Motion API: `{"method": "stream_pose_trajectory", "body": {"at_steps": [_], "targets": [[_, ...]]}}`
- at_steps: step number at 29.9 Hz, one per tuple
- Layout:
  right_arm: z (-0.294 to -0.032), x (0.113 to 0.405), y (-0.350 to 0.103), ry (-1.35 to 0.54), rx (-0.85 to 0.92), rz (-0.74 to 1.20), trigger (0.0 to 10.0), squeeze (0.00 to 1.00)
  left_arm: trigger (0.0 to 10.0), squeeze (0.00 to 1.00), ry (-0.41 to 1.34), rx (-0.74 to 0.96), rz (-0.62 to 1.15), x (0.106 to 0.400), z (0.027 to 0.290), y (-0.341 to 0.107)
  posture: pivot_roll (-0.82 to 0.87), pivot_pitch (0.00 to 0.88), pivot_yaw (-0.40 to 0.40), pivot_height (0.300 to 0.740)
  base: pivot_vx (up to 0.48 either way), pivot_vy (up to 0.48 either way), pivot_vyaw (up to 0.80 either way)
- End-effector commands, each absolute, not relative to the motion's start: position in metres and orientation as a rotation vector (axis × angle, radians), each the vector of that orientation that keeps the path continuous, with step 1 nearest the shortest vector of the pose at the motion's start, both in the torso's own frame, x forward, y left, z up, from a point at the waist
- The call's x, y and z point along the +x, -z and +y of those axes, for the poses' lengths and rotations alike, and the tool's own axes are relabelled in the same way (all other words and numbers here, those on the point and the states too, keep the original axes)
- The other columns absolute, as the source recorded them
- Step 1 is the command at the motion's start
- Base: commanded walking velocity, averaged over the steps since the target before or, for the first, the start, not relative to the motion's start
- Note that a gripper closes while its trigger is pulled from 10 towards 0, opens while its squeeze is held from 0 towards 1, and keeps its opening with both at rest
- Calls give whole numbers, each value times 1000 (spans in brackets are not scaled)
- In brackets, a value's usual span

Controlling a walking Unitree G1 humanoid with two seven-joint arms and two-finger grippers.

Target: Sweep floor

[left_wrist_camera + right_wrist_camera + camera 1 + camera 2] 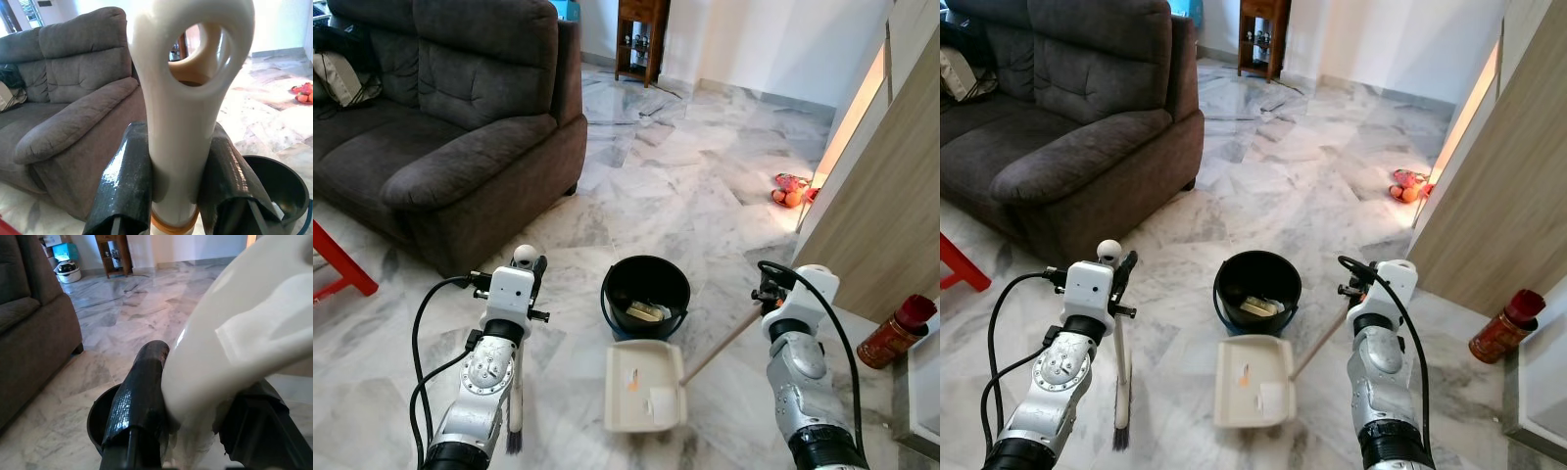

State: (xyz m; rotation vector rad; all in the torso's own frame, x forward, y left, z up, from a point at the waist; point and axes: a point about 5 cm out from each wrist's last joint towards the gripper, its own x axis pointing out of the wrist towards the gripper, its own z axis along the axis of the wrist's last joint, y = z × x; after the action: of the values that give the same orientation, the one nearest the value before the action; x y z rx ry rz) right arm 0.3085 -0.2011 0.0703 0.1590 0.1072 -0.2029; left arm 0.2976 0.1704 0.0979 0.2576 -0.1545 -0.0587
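The left gripper (173, 196) is clamped on the cream handle of a brush (1119, 377), its two black fingers (124, 181) pressing the handle from both sides just below the handle's looped end. The brush hangs nearly upright beside the left arm, dark bristles down at the marble floor (705, 176), the round top of the handle showing just above the gripper.

The right gripper (195, 431) is closed on the white end of the dustpan (644, 387) handle; one finger (139, 401) lies along the handle and the other sits on its far side. From that gripper the wooden shaft slants down and toward the robot's left to the pan, which lies flat on the floor between the two arms. A few small bits rest in the pan, among them a pale scrap and an orange speck.

Just beyond the dustpan, touching or nearly touching its far edge, stands a black bucket (646, 294) with some pale rubbish inside. To the right, by a wooden panel (891, 215), stands a red can (893, 333). Farther off on the left is a grey sofa (450, 127). Far right, an orange and red toy (790, 190) lies on the floor, and a wooden shelf (639, 39) stands at the back wall.
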Motion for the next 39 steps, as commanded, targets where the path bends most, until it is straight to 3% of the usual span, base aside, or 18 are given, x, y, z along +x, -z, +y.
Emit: {"method": "stream_pose_trajectory", "body": {"at_steps": [1,15,39], "targets": [[-200,311,-86,178,161,45,10000,0,10000,0,48,283,-219,301,173,-111,40,0,-53,740,0,0,0],[-204,291,-124,163,70,9,10000,0,10000,0,48,286,-217,301,174,-111,30,0,-46,740,0,0,0],[-198,295,-235,212,-6,-112,10000,0,10000,0,67,276,-214,302,170,-109,21,0,-42,740,0,0,0]]}}
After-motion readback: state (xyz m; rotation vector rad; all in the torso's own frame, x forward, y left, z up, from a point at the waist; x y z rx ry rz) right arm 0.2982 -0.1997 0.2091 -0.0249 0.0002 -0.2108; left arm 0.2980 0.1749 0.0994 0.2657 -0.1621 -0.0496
